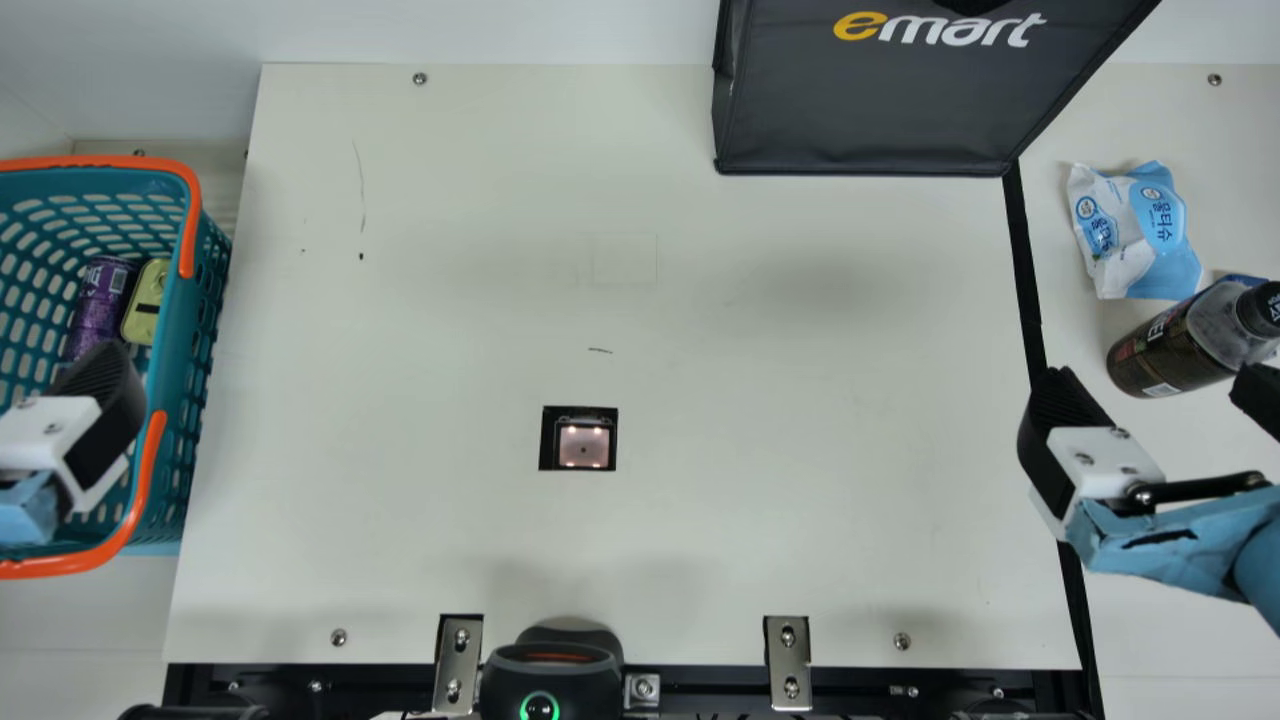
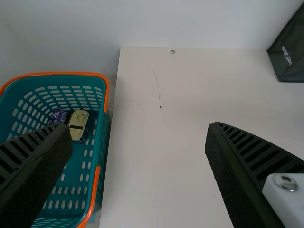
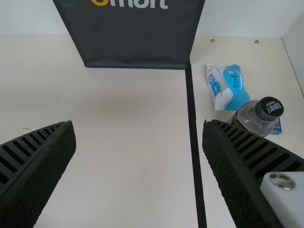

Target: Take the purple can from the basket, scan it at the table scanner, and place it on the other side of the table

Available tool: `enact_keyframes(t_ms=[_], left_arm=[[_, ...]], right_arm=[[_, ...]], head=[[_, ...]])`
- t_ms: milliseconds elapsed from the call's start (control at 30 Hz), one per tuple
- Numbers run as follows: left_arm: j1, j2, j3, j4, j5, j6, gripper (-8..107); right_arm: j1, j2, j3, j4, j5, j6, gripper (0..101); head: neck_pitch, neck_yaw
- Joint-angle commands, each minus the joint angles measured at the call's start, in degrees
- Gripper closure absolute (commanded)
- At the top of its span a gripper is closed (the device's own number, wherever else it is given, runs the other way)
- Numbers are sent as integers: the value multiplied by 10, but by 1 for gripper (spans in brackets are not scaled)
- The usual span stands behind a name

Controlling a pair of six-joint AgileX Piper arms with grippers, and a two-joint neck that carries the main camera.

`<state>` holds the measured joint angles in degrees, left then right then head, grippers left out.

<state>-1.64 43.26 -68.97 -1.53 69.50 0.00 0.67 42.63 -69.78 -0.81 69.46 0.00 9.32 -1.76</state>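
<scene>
The purple can (image 1: pixel 98 303) is in the teal basket (image 1: pixel 176 330) with orange handles, at the main view's left edge beside the bench (image 1: pixel 760 520). It is a slim cylinder, seemingly lying on its side, its wall deep violet with paler mottled patches and light lettering. A small whitish barcode panel shows near its far end, where the rim is dark and rounded. Its near end is partly covered by one of the left gripper's fingers in the main view, and the left wrist view too gives only part of it. Just beside the can sits a flat yellow-gold tin (image 1: pixel 146 302) with rounded corners and a black strip across its lid; a pull ring is visible on it in the left wrist view.

The left gripper (image 1: pixel 85 420) is over the basket, its fingers spread wide apart with nothing held. The right gripper (image 1: pixel 1152 385) is above the bench's right side, its fingers likewise wide open and holding nothing.

The scanner (image 1: pixel 584 446) is set into the bench, a black-edged window glowing pinkish. At the near edge is a black device (image 1: pixel 550 675) with a green ring. The black bag (image 1: pixel 870 100) is at the far side; right of it are a blue-and-white packet (image 1: pixel 1135 230) and a tilted dark bottle (image 1: pixel 1175 345) with a black cap.
</scene>
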Motion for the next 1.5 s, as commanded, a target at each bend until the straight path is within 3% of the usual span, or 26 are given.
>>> enact_keyframes(t_ms=[0, 467, 1200, 1467], left_arm=[[0, 0, 0, 0, 0, 0, 9], [0, 0, 0, 0, 0, 0, 9], [0, 1, 0, 1, -1, -1, 9], [42, 16, 6, 15, -15, -37, 9]], right_arm=[[0, 0, 0, 0, 0, 0, 6], [0, 0, 0, 0, 0, 0, 6], [0, 0, 0, 0, 0, 0, 6], [0, 0, 0, 0, 0, 0, 6]], head=[[-14, 15], [-14, 202], [-14, 202], [-14, 202]])
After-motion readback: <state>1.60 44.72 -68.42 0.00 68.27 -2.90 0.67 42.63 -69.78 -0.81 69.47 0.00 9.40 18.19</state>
